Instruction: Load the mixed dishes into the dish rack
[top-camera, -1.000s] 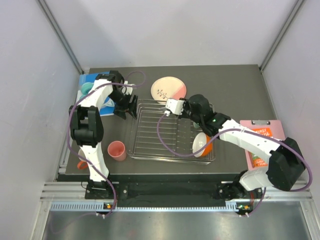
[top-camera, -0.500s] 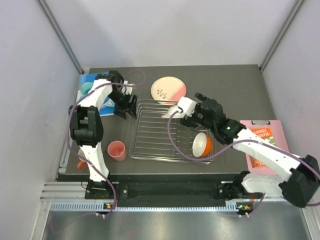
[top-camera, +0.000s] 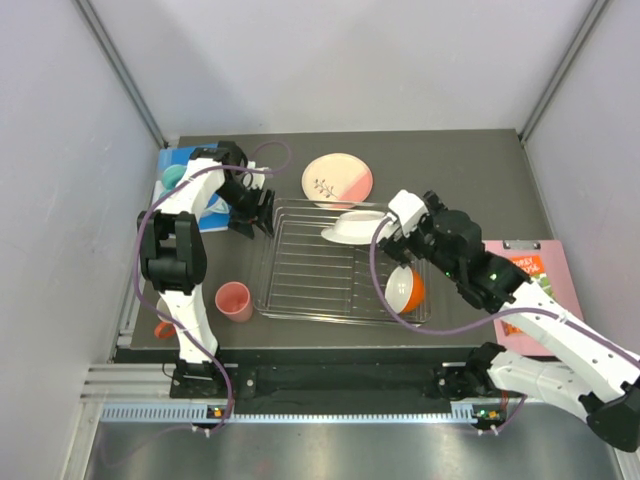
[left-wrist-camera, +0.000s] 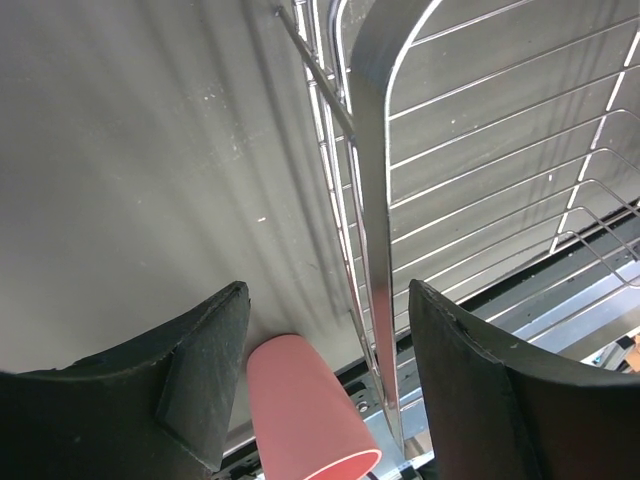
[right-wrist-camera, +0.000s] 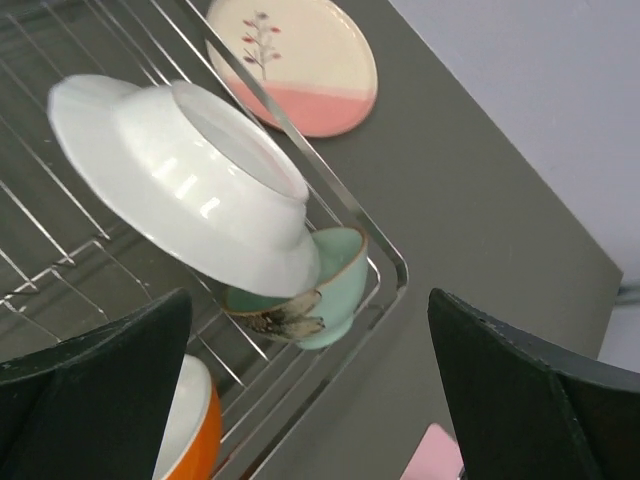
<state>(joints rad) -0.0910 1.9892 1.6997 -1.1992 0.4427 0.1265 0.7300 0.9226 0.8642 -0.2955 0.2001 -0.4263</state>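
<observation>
Three dishes sit in the dish rack (top-camera: 300, 268) on my feed. The white plate (right-wrist-camera: 180, 170) rests tilted at the far right end with its underside toward the right wrist camera, leaning on the mint-green bowl (right-wrist-camera: 335, 290) tucked into that far right corner. The orange bowl with white inside (top-camera: 405, 290) lies tipped over at the near right corner. The right gripper (right-wrist-camera: 310, 298) hovers above this group with its fingers spread wide and nothing between them (the plate lies clear of both). The left gripper (left-wrist-camera: 328, 300) hangs over the rack's far left corner with its fingers apart, and the rack's rim runs through the gap closer to one finger. I cannot tell whether either pad touches the wire. Outside the rack, the pink-and-cream plate (top-camera: 338, 180) lies flat on the table (top-camera: 460, 170) just beyond the far rim. The pink cup (top-camera: 234, 301) sits just beside the rack's near left corner, and it also shows between the left fingers in the wrist view. The orange mug (top-camera: 162, 329) is at the table's near left edge, partly hidden behind the left arm. The teal ring (top-camera: 172, 177) rests on the blue board (top-camera: 170, 156) at the far left. A pink clipboard (top-camera: 520, 285) lies to the right of the rack.
</observation>
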